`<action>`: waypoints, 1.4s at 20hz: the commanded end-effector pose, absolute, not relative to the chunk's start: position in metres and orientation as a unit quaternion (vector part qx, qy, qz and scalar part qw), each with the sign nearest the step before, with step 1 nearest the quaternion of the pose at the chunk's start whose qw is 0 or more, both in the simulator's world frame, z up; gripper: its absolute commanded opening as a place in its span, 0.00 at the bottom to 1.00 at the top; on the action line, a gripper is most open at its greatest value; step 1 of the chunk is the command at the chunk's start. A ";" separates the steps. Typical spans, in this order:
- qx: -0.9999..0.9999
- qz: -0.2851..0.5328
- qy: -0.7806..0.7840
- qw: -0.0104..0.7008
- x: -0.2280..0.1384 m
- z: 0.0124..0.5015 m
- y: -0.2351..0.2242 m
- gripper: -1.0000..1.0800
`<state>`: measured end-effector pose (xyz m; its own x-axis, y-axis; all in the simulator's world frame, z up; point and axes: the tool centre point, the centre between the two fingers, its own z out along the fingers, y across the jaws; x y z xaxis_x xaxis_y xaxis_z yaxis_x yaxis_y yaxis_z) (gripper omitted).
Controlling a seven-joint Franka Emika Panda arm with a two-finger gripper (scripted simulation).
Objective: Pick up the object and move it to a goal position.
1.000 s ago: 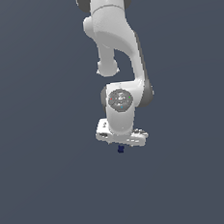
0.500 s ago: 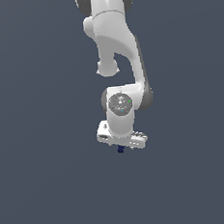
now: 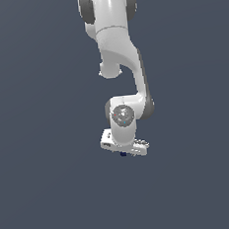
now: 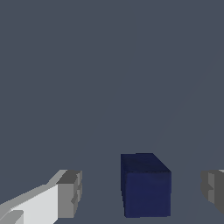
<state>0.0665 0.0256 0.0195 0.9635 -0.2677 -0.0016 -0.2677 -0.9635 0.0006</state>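
The object is a small dark navy-blue cube [image 4: 145, 186]. In the wrist view it sits between my two grey fingertips, with a clear gap on each side. My gripper [image 4: 141, 192] is open around it, touching neither side. In the exterior view the white gripper [image 3: 123, 153] hangs low under the arm, and only a tiny dark speck of the cube [image 3: 123, 154] peeks out beneath it.
A plain dark grey surface [image 3: 54, 191] fills the scene in both views. The white arm [image 3: 119, 61] rises from the top of the exterior view down to the wrist.
The gripper has sunk slightly toward the cube. The cube has not moved.
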 end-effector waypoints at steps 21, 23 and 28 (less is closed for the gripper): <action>0.991 0.000 -0.135 0.000 0.063 0.014 0.028 0.00; 0.991 0.000 -0.135 0.000 0.060 0.014 0.029 0.00; 0.991 0.000 -0.135 0.000 0.045 0.015 0.035 0.00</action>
